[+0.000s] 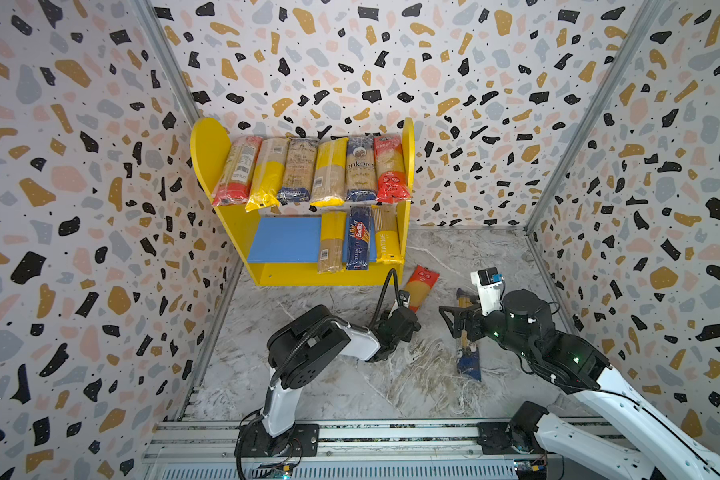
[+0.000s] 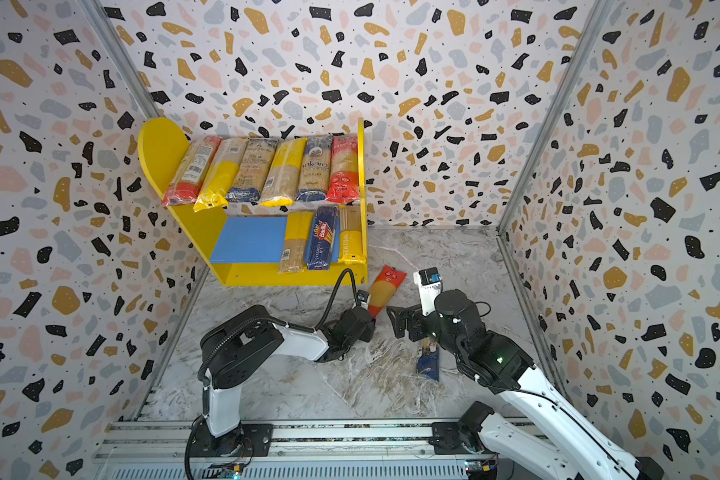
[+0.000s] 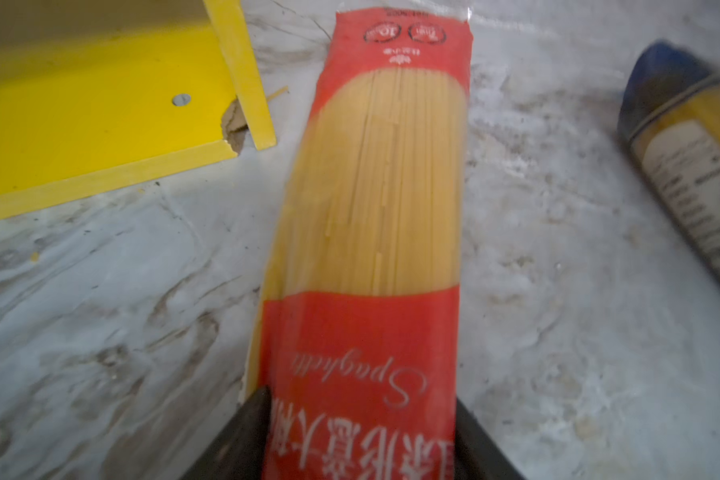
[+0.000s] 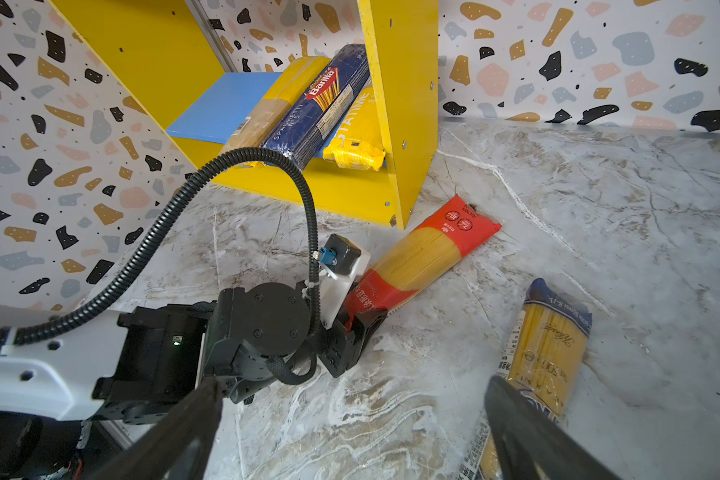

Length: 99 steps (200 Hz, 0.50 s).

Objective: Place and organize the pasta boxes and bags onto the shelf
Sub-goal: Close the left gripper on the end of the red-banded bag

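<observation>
shelf (image 1: 208,145) at left: upper tier full, six packs (image 1: 300,170) side by side; blue lower board (image 1: 283,241) bare on its left, three packs (image 1: 358,241) on its right; left gripper (image 3: 360,395) closing on red spaghetti bag (image 3: 375,187) near its printed end, far end on marble floor (image 1: 350,374) just beside shelf's right panel; end grip, so expect droop: lift slow, clear the panel, lay it beside the three; right gripper (image 4: 352,384) spread wide above blue-ended bag (image 4: 549,345), not touching; top views hide the fingers under the wrist; left wrist view shows fingers (image 3: 242,436) on both bag edges; only top views show the free slot.
</observation>
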### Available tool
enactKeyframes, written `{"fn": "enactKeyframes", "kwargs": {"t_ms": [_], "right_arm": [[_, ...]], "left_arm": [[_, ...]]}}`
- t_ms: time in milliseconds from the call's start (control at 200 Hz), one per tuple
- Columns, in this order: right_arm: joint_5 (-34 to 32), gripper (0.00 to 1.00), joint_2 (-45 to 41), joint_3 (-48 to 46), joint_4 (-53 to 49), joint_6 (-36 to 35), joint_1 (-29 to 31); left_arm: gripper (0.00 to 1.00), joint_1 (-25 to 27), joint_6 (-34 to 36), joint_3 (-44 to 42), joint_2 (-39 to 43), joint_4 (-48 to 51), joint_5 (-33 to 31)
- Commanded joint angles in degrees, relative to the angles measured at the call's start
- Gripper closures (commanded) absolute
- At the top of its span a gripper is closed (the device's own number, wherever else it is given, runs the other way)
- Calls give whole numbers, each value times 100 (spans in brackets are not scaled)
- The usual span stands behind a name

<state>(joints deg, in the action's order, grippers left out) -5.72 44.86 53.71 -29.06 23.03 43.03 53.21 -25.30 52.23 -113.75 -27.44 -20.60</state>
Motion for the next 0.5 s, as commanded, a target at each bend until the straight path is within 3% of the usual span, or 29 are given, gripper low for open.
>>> {"fn": "enactKeyframes", "kwargs": {"t_ms": [0, 130, 491], "right_arm": [[5, 1, 27, 198, 111, -13, 4], [7, 1, 98, 210, 120, -2, 6], [150, 1, 247, 254, 245, 36, 4]], "left_arm": [[71, -9, -164, -301, -540, 689, 903], [100, -12, -101, -400, -547, 620, 1124], [100, -8, 127, -826, 95, 516, 1436]]}}
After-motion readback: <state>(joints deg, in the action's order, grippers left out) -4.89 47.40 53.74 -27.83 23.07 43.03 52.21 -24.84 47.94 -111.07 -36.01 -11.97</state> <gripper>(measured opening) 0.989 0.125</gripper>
